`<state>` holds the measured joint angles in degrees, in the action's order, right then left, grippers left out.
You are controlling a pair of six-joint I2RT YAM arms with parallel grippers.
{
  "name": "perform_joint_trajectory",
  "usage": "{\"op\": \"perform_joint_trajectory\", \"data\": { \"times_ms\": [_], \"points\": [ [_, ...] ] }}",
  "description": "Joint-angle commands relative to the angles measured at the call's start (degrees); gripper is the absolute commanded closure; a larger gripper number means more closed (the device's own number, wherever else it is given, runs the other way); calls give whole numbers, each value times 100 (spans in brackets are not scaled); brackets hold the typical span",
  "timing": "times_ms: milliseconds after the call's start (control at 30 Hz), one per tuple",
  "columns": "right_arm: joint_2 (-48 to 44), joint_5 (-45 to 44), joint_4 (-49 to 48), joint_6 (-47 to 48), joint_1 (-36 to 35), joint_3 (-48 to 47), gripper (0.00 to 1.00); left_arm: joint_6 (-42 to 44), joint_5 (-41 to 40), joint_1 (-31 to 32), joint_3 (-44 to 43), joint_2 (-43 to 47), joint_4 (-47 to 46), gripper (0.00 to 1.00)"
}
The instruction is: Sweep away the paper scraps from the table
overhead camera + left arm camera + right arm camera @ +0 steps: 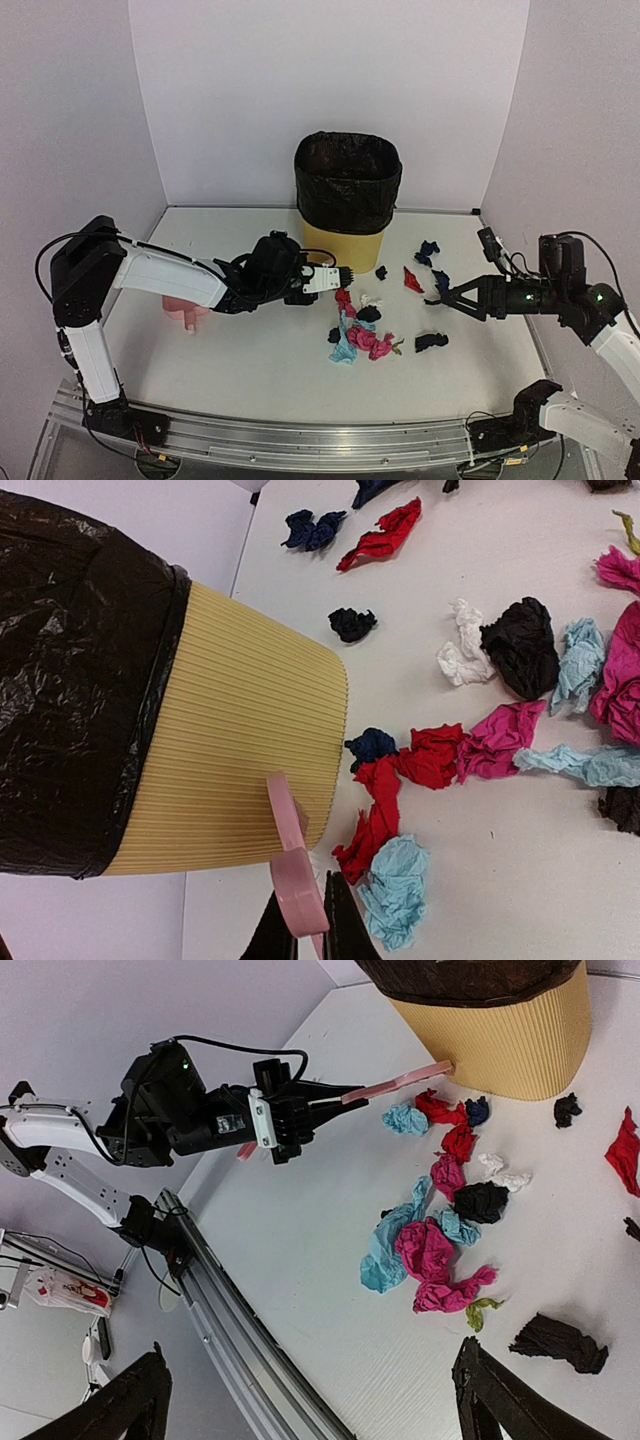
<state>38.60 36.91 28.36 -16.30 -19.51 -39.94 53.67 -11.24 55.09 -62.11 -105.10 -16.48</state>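
Paper scraps (360, 330) in red, pink, light blue, black, navy and white lie scattered on the white table (250, 370), in front and to the right of the bin. My left gripper (310, 920) is shut on a pink brush (295, 880), and the brush's far end reaches the bin's ribbed wall. A red and a light blue scrap (395, 890) lie just right of it. In the right wrist view the brush (400, 1080) sticks out of the left gripper (290, 1120) above the scraps (430, 1240). My right gripper (437, 292) hovers open to the right of the pile, holding nothing.
A yellow ribbed bin (345, 200) lined with a black bag stands at the back middle of the table. A pink dustpan (185, 312) lies under the left arm. A metal rail (300, 440) runs along the front edge. White walls enclose three sides.
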Motion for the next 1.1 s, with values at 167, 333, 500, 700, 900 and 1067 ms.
{"op": "perform_joint_trajectory", "data": {
  "times_ms": [167,333,500,700,900,1067],
  "points": [
    [61,178,7,109,26,-163,5,227,553,12,-368,-398,-316,100],
    [40,167,7,110,28,-145,5,242,809,266,-418,-410,-23,100],
    [85,216,10,110,32,-137,5,244,877,612,-485,-429,217,100],
    [104,238,11,101,28,-110,5,298,784,1121,-418,-246,432,100],
    [141,270,5,92,30,-97,5,212,459,1319,-217,102,296,100],
    [192,244,3,101,26,-112,5,133,-138,1319,-225,409,-148,100]
  ]
}}
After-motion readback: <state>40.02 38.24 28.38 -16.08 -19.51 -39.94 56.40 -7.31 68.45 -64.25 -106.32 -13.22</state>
